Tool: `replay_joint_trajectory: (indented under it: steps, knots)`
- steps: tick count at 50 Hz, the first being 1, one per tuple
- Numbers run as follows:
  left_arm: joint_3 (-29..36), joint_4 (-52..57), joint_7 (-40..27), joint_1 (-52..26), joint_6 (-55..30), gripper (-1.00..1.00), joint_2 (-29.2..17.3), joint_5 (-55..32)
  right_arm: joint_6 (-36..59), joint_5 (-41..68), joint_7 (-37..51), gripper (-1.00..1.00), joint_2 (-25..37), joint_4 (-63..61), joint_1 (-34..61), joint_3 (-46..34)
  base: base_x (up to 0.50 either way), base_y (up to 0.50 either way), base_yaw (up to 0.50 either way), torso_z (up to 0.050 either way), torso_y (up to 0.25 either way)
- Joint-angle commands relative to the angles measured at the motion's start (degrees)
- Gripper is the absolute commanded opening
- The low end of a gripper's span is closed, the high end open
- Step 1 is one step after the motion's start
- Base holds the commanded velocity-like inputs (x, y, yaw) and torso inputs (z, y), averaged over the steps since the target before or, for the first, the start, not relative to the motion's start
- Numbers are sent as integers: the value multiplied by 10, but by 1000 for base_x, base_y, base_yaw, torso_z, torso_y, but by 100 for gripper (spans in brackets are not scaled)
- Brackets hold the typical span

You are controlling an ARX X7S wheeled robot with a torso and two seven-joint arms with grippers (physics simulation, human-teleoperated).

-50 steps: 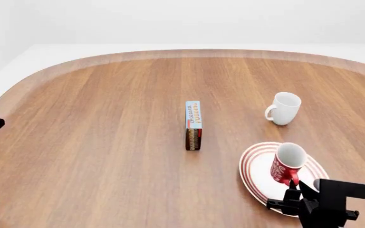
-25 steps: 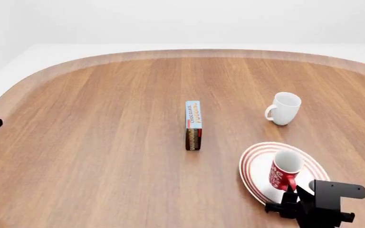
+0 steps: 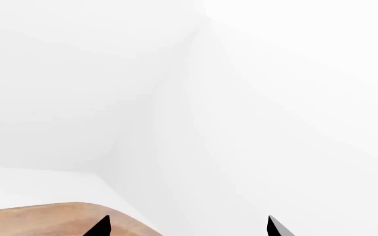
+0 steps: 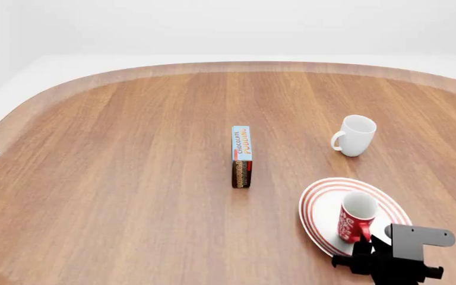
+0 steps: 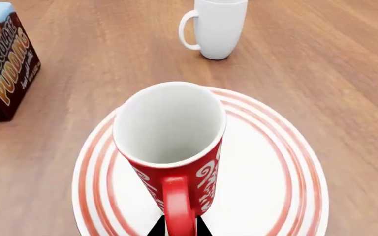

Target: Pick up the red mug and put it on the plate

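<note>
The red mug [image 4: 356, 217] with white patterning stands upright on the plate [image 4: 317, 208], a white plate with red rings, at the table's near right. In the right wrist view the red mug [image 5: 173, 147] shows its white inside, with its handle facing the camera over the plate [image 5: 267, 187]. My right gripper [image 5: 177, 230] is shut on the red mug's handle, its black fingertips tight on both sides; it also shows in the head view [image 4: 363, 252]. My left gripper [image 3: 187, 228] is open and empty, its tips far apart, pointing at the white wall beyond the table edge.
A plain white mug [image 4: 355, 135] stands behind the plate, also in the right wrist view [image 5: 215, 27]. A chocolate pudding box [image 4: 241, 156] stands on edge at the table's middle, also in the right wrist view [image 5: 5, 61]. The brown wooden table [image 4: 133, 178] has a rounded far edge.
The red mug has come down with my right gripper toward the near side of the plate and now rests on it. The left arm has barely moved.
</note>
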Motion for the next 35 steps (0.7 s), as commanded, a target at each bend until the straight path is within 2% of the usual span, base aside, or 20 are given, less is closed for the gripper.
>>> replay_joint_trajectory:
  steps: [1,12,13,24,35]
  knots:
    - [-1,2,-2,1,1,100,-2,-4,-6,-10,-3,-100,0,4,11,-2,0,0,0,0,10]
    - [-2,3,-2,3,3,100,-4,-7,-12,-17,-1,-100,-2,17,23,-7,0,0,0,0,0]
    - [-3,3,-2,3,3,100,-4,-8,-13,-19,0,100,-2,19,23,-7,0,0,0,0,0]
    - [-4,3,-2,5,7,100,-4,-8,-31,-23,4,100,-6,14,12,-5,0,0,0,0,0]
    - [-4,4,-6,4,5,100,-8,-14,-49,-44,48,100,7,-95,-49,10,0,0,0,0,0]
